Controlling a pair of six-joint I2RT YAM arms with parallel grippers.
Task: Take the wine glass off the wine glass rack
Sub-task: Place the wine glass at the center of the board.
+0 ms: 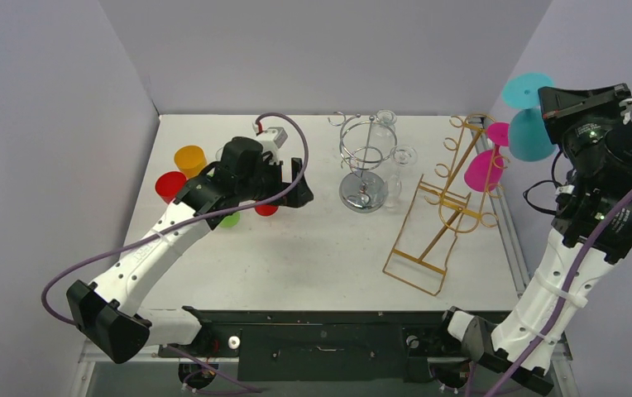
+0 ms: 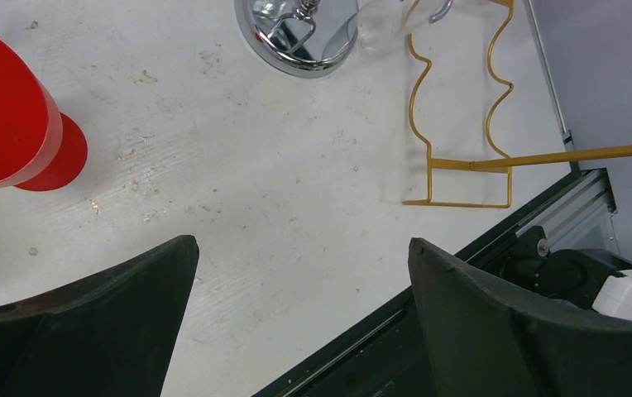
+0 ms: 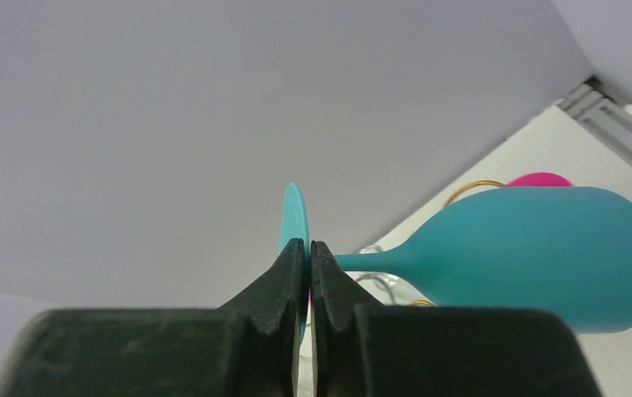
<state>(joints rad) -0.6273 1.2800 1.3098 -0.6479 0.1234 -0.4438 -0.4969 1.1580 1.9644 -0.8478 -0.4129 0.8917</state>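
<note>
Top view: right gripper (image 1: 547,109) raised at far right, clamped on the teal wine glass (image 1: 530,135), which sits in the air beside the far right end of the gold rack (image 1: 441,207); left gripper (image 1: 294,192) well above the table (image 1: 313,248), left side. Left wrist: jaws spread wide, nothing between, red glass (image 2: 7,124) off to the left. Right wrist: fingers pinched tight on the teal stem, between foot and bowl.

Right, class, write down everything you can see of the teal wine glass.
The teal wine glass is opaque and plastic-looking, with a flat round foot, thin stem and rounded bowl. It is held in the air, tipped sideways, with the right gripper shut on the stem beside the foot. Nothing else visibly touches it; the gold rack stands beside it.
</note>
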